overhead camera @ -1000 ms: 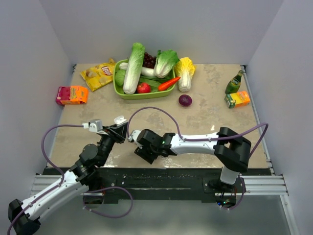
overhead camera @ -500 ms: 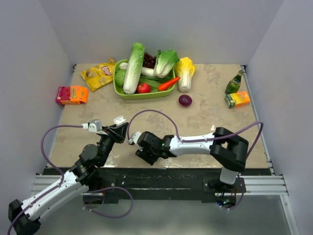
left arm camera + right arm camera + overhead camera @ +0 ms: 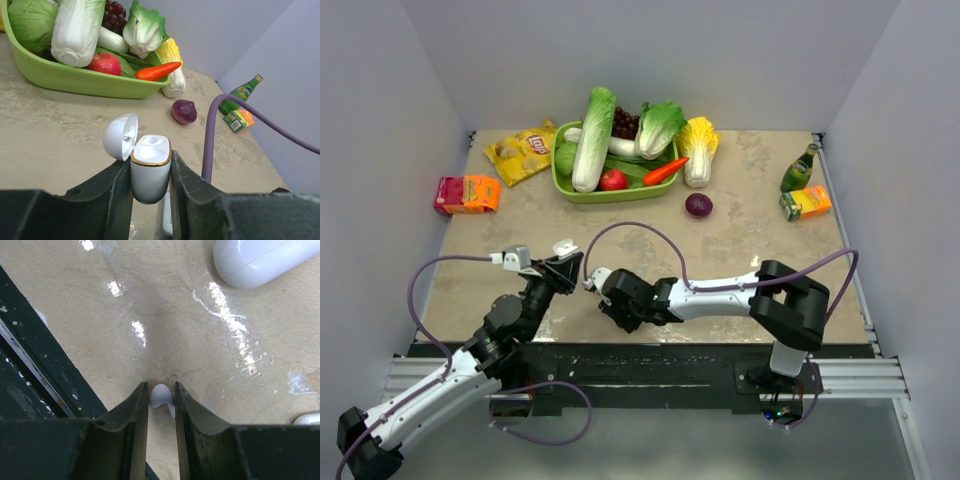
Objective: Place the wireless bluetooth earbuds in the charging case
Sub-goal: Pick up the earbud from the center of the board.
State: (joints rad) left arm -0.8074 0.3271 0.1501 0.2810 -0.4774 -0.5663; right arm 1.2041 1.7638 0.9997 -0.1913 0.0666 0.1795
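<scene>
Earbud of tiny glossy white plastic (image 3: pixel 161 395) lies on the mottled beige table (image 3: pixel 175 315) by its dark front edge. A second earbud (image 3: pixel 306 418) lies near. The right arm stretches low leftward; right gripper (image 3: pixel 160 386) fingers stand narrow, flanking the earbud, pinching or not cannot be told. The left gripper (image 3: pixel 150 185) clamps the white rounded charging case (image 3: pixel 150 167) upright, lid (image 3: pixel 120 136) open, wells showing. Beyond, a green plastic tub (image 3: pixel 75 80) holds vegetables
</scene>
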